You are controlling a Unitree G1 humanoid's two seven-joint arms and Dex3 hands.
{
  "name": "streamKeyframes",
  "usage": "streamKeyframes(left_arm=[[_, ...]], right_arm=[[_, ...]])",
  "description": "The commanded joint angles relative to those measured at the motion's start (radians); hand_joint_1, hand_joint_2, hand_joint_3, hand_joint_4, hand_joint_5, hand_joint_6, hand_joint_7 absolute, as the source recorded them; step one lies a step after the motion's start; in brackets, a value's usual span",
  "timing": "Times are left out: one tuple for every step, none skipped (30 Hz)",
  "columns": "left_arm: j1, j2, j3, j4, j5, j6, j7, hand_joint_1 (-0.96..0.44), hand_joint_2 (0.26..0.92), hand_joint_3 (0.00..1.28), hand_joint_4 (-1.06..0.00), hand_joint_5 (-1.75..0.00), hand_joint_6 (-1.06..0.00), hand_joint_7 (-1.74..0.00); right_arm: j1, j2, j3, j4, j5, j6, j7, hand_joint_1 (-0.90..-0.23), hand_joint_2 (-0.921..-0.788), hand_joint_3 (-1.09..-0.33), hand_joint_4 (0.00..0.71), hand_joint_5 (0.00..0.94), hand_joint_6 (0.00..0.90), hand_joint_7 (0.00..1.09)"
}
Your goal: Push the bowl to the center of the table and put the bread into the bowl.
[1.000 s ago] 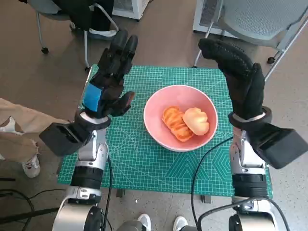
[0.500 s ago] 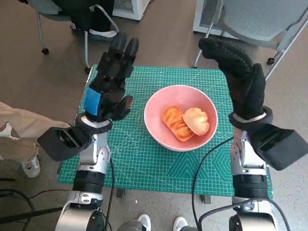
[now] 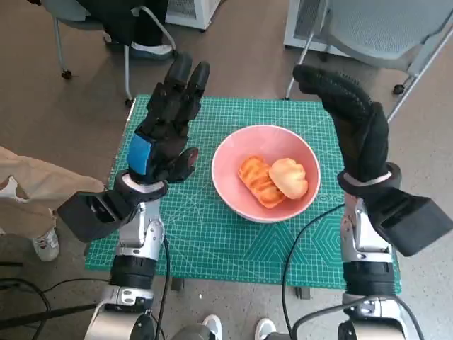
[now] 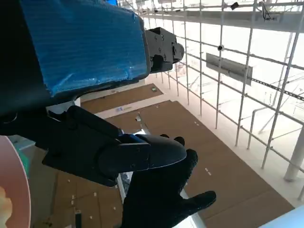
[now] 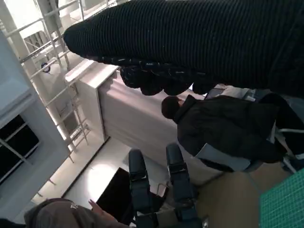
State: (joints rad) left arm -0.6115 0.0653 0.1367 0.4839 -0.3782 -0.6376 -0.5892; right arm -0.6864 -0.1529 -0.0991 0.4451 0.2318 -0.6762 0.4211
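— What are you seeing on your left?
— Your blue-taped left robot hand (image 3: 164,133) is hovering, fingers spread, gripping nothing.
— And further right?
— The orange-golden bread (image 3: 273,180) is sitting in the round pink bowl (image 3: 233,152) mid-counter (image 3: 205,234). Your gloved right robot hand (image 3: 354,120) is raised open beside it.

A green cutting mat (image 3: 212,234) covers the table; grey chair (image 3: 382,28) behind; person (image 5: 223,133) in black seated nearby

Both pale forearms raised from below. Blue-taped black left hand (image 3: 164,134) upright, fingers spread, holding nothing. Black knitted-glove right hand (image 3: 354,120) raised, fingers extended, empty.
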Motion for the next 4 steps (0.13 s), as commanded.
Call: streamKeyframes(left_arm=[[0.01,-0.008,-0.002,-0.009,-0.022,0.016,-0.018,-0.75,0.921,0.34,0.0,0.0,-0.08,-0.01],[0.01,-0.008,-0.003,-0.011,-0.025,0.021,-0.021,-0.74,0.921,0.3,0.0,0.0,-0.07,-0.01],[0.01,-0.007,-0.004,-0.012,-0.027,0.024,-0.024,-0.74,0.921,0.23,0.0,0.0,-0.08,-0.01],[0.01,-0.007,-0.004,-0.013,-0.031,0.028,-0.027,-0.74,0.921,0.21,0.0,0.0,-0.08,-0.01]], right_arm=[[0.026,-0.002,0.0,0.028,-0.003,-0.008,0.01,-0.712,-0.921,-0.819,0.169,0.001,0.025,0.48],[0.028,-0.001,0.0,0.029,-0.003,-0.011,0.01,-0.711,-0.921,-0.82,0.169,0.001,0.026,0.48],[0.029,0.0,0.0,0.031,-0.003,-0.013,0.009,-0.71,-0.921,-0.82,0.17,0.001,0.026,0.48],[0.03,0.002,0.0,0.033,-0.003,-0.016,0.009,-0.71,-0.921,-0.82,0.17,0.001,0.026,0.48]])
